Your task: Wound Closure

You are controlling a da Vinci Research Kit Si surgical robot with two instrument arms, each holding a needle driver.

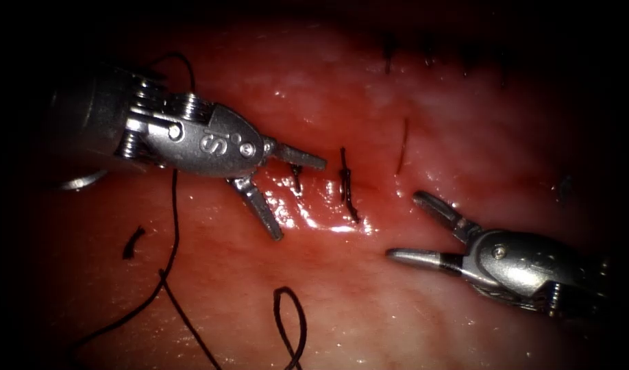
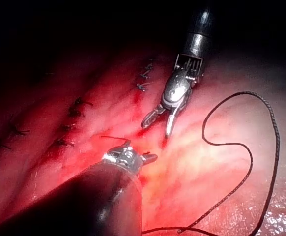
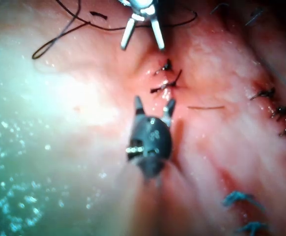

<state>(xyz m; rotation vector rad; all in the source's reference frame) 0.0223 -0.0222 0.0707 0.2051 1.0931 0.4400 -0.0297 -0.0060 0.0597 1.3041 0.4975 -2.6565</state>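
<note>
We've got both tools parked over the tissue [image 1: 424,130] with nothing in either one. Our left tool [image 1: 290,192] has its 2 jaws spread wide, just left of the stitched cut [image 1: 347,185]. Our right tool [image 1: 414,229] sits on the cut's right side, jaws also apart and empty. The thread [image 1: 172,226] trails loose across the tissue below the left tool, looping near the bottom. We can't make out the needle for sure.

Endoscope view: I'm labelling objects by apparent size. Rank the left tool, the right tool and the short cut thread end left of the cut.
1. Left tool and right tool: both open, holding nothing; alike, nearness unsure.
2. Cut thread end, smallest.
</note>
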